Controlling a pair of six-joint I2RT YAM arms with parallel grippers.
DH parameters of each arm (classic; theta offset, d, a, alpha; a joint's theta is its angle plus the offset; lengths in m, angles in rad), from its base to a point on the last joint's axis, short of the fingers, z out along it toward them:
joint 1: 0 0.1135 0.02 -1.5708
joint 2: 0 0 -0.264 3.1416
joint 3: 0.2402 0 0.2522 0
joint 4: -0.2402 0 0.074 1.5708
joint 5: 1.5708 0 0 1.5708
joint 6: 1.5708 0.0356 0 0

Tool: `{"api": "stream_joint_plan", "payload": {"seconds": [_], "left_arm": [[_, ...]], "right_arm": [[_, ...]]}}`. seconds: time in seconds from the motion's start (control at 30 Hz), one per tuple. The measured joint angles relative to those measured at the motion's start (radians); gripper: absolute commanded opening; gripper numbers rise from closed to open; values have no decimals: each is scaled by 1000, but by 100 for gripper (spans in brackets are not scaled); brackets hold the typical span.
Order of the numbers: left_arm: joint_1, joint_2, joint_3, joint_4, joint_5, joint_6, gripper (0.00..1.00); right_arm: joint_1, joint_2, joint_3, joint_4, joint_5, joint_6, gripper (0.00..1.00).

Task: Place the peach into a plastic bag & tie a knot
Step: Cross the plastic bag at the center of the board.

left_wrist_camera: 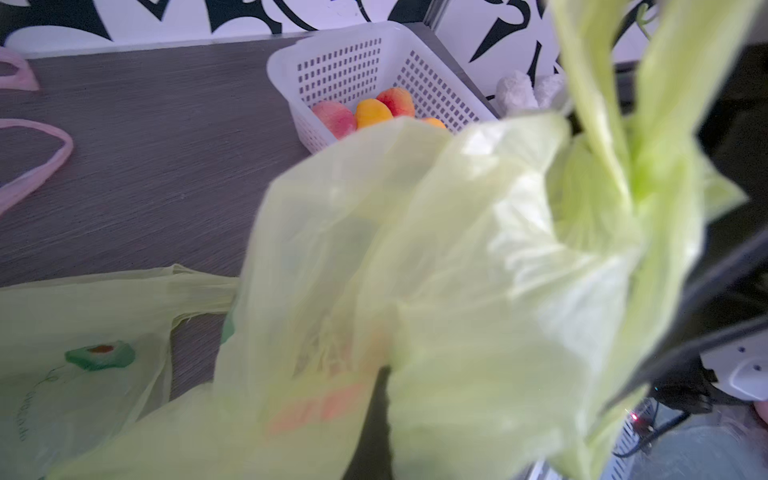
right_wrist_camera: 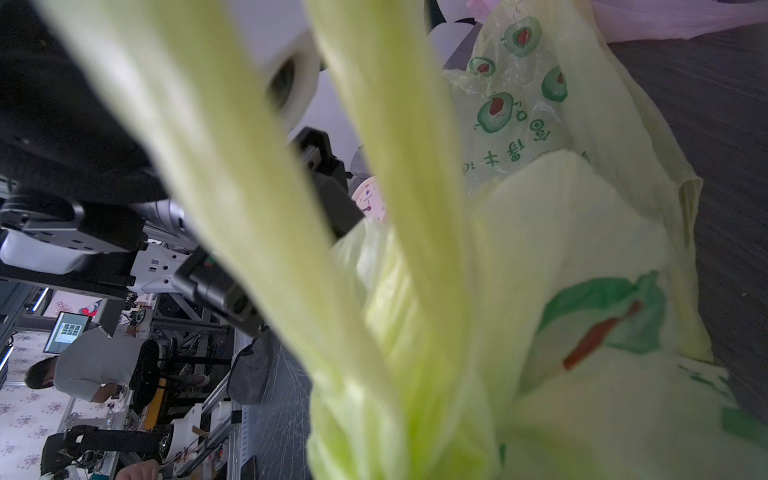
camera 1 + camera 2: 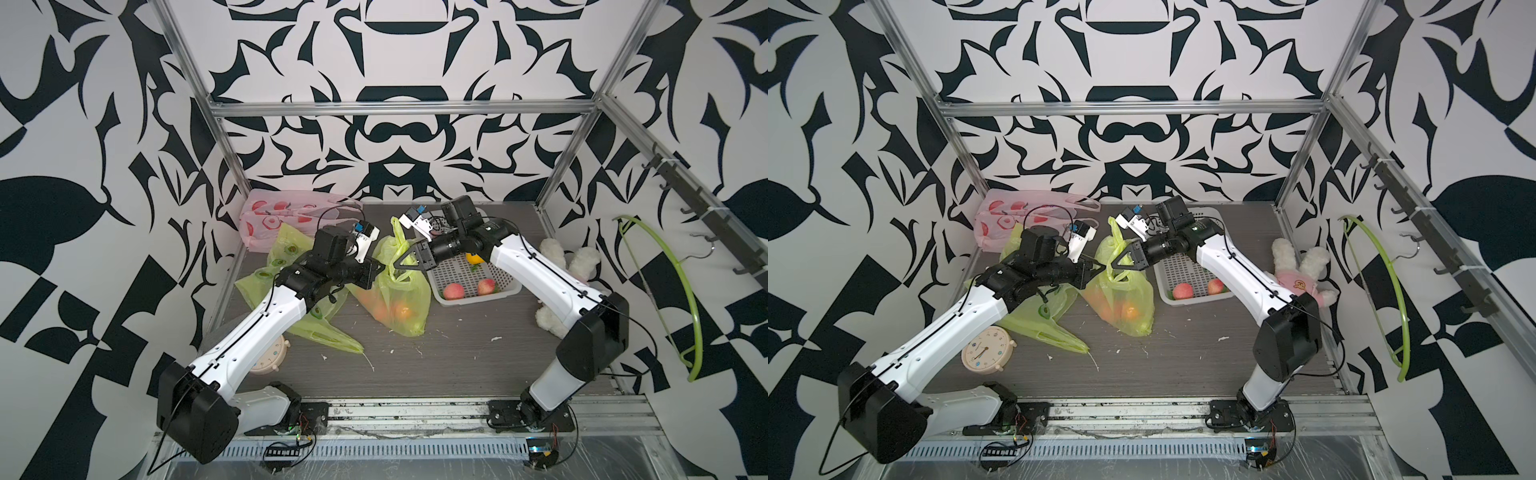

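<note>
Spare green bags [image 3: 286, 247] lie under the left arm. Perforated white basket [image 3: 457, 266] of loose fruit [image 3: 453, 291] sits just beside the right claw [image 3: 402, 266]. Thin, crinkled, translucent green bag [image 3: 409, 286] mid-desk [image 3: 457, 365], peach [image 3: 401, 312] inside, below both claws. Left claw [image 3: 379, 266] clenched on bag film. Right claw at the upright handles [image 3: 397, 235], grip unclear.
</note>
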Motion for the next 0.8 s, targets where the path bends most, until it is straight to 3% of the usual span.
{"api": "stream_joint_plan", "payload": {"seconds": [0.13,0.3,0.5,0.8], "left_arm": [[14,-10,0,-3,-27,-4,0],[15,-21,0,-16,-34,-4,0],[15,-34,0,-39,-18,-5,0],[15,-61,0,-55,72,-13,0]], "right_arm": [[0,-12,-3,-32,10,-5,15],[0,-14,-7,-49,37,-11,0],[0,-14,-7,-50,93,-8,0],[0,-14,-7,-44,284,47,0]]}}
